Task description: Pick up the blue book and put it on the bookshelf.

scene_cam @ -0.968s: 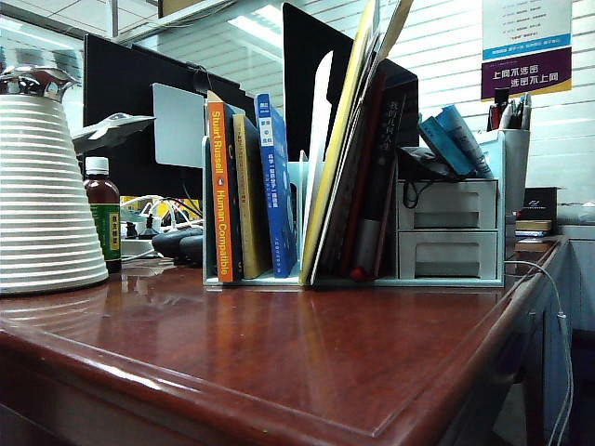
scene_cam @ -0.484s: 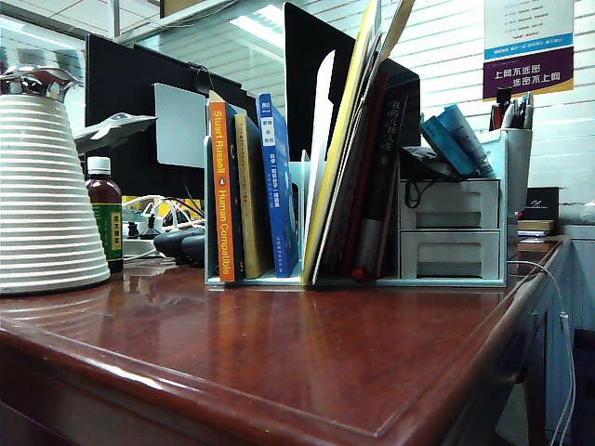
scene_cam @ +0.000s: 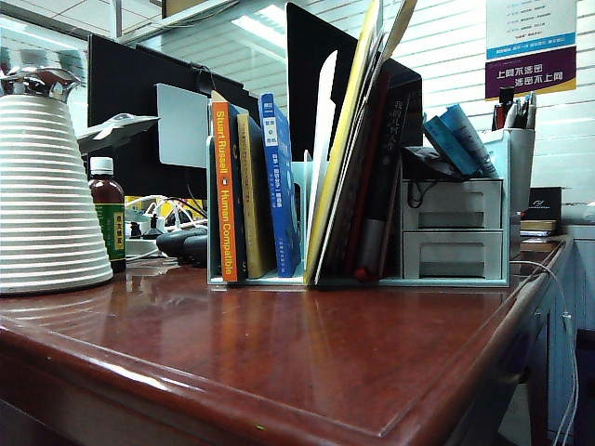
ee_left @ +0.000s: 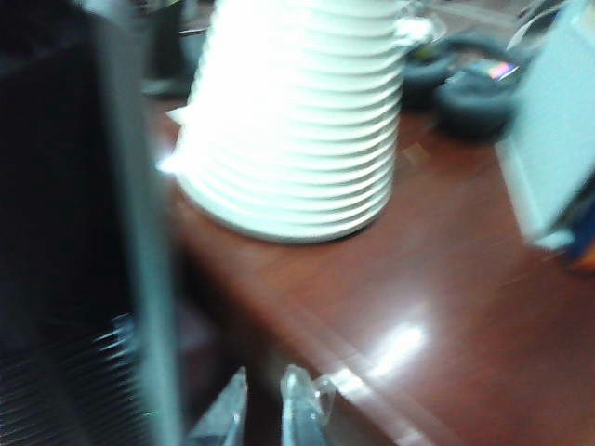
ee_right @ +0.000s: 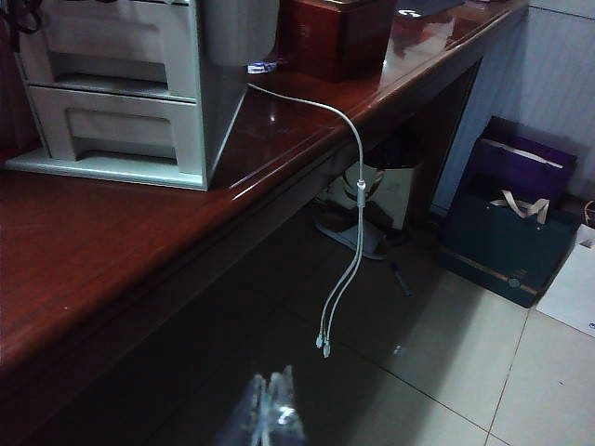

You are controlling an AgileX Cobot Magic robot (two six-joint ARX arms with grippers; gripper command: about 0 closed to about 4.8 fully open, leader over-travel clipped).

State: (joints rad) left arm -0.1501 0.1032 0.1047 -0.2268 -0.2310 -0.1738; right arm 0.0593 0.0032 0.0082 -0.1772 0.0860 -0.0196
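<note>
Two tools, neither visible from the exterior camera. Going left to right along the reddish worktop (scene_cam: pixel 307 362): white ribbed jug (scene_cam: pixel 42 200), brown bottle (scene_cam: pixel 109 223), then the mint bookshelf (scene_cam: pixel 456 228) with the orange-spined "Human Compatible" (scene_cam: pixel 223 200), a yellow book (scene_cam: pixel 253 200) and the blue book (scene_cam: pixel 279 186) standing upright in it. The left tool (ee_left: pixel 265 413) hangs off the worktop edge near that jug, tips narrowly apart, holding nothing. The right tool (ee_right: pixel 270 413) is fully closed and empty, out over the floor (ee_right: pixel 446 353) past the bookshelf's drawer end, near a dangling white cable (ee_right: pixel 349 232).
</note>
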